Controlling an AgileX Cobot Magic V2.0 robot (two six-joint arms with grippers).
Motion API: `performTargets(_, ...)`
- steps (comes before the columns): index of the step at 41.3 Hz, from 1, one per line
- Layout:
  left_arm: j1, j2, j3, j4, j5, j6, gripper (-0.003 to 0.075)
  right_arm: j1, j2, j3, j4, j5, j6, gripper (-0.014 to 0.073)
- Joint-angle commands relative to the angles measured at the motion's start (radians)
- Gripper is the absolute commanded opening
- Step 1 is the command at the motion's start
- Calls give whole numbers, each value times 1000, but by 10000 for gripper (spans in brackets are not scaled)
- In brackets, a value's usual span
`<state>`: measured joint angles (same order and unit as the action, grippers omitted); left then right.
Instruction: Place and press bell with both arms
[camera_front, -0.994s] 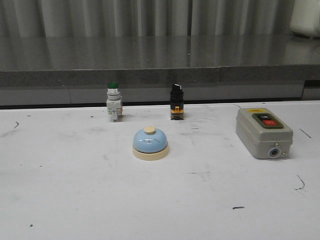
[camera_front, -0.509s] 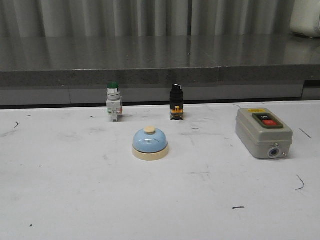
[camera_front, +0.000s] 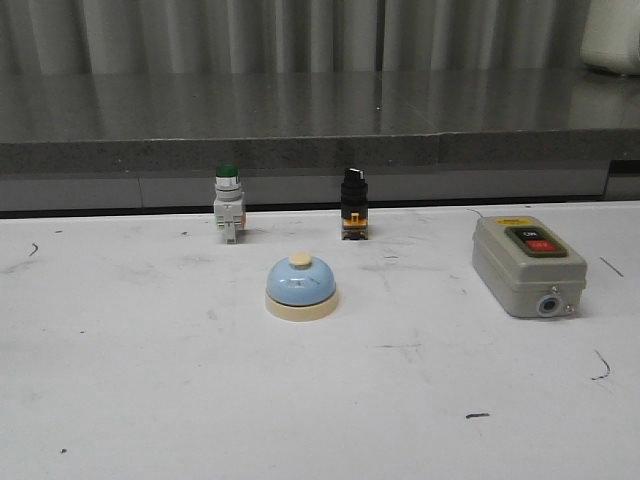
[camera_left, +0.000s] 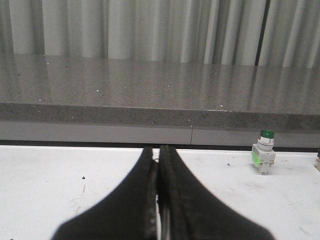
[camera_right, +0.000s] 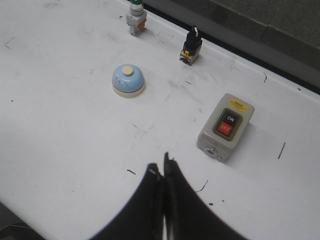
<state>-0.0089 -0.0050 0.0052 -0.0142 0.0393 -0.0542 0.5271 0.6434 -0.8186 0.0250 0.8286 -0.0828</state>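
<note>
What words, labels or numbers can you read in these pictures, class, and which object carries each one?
"ON": black button on the grey switch box.
"OFF": red button on the same box.
Yellow sticker on the box's top: print too small to read.
Green-capped push button: a small green label, not readable.
Black knob switch: no readable text.
Bell: no text.

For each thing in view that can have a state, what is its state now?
bell: upright on the table, untouched
green-capped push button: upright, untouched
black selector switch: upright, untouched
grey switch box: lying flat, buttons facing up
left gripper: jaws shut, empty
right gripper: jaws shut, empty
</note>
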Motion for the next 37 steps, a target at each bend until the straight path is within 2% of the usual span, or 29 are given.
performTargets(1,-5,-16,23,-10,-86,0,-20,-7,-1,-24,-5,-61,2,-68)
performTargets(12,-5,-16,23,-10,-86,0,-20,-7,-5,-22,-6,-59,1,-68)
performTargets(15,-5,-16,23,-10,-86,0,-20,-30,-34,-7,-44,-81,-2,-68)
performTargets(19,-5,-16,23,-10,-86,0,-20,-127,-111,69,-51,-207,-3,-68)
performTargets(28,-5,-16,23,-10,-86,0,-20,-356,-366,361,-51,-549,-3,-68)
performTargets(37,-5,-16,23,-10,-86,0,-20,-463,-557,630,-50,-794,-2,-68)
